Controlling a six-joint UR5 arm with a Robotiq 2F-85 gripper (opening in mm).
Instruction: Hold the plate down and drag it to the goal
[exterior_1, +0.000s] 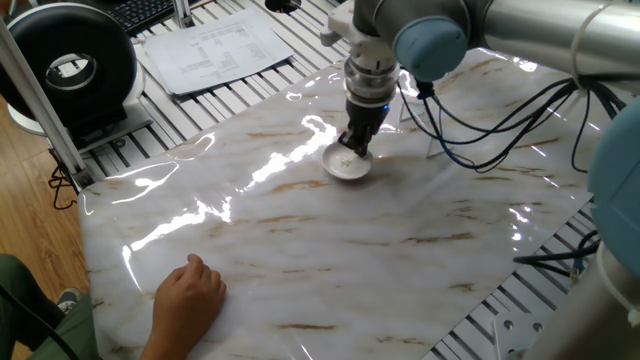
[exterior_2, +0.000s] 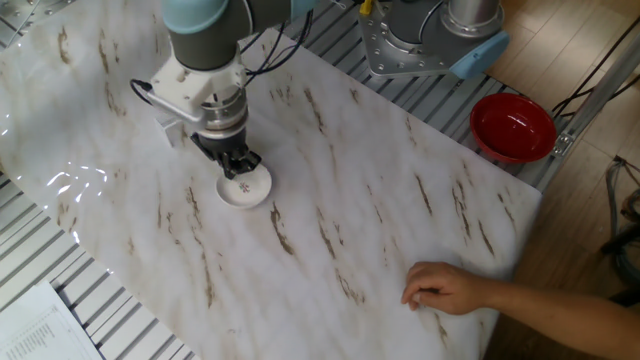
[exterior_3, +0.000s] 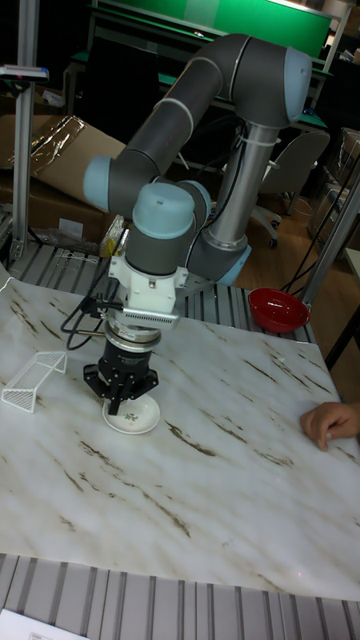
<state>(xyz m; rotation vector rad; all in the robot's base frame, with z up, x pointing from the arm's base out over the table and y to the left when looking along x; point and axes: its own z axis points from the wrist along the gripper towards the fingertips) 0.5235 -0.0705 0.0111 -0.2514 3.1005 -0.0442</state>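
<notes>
The plate (exterior_1: 349, 167) (exterior_2: 244, 188) (exterior_3: 131, 416) is a small white round dish lying flat on the marble-patterned table. My gripper (exterior_1: 352, 152) (exterior_2: 237, 168) (exterior_3: 123, 401) points straight down with its fingers shut together, the tips pressing on the plate's inside near its far edge. The goal (exterior_3: 31, 381), a white frame with mesh panels, stands on the table to the left of the plate in the tall fixed view, about a plate's width away. The arm's wrist hides most of it in the other two views.
A person's hand (exterior_1: 188, 295) (exterior_2: 445, 288) (exterior_3: 328, 422) rests on the table near its edge. A red bowl (exterior_2: 513, 125) (exterior_3: 278, 308) sits off the sheet by the robot base. Cables (exterior_1: 480, 150) hang beside the wrist. Printed paper (exterior_1: 215, 48) and a black round device (exterior_1: 70, 65) lie beyond the table.
</notes>
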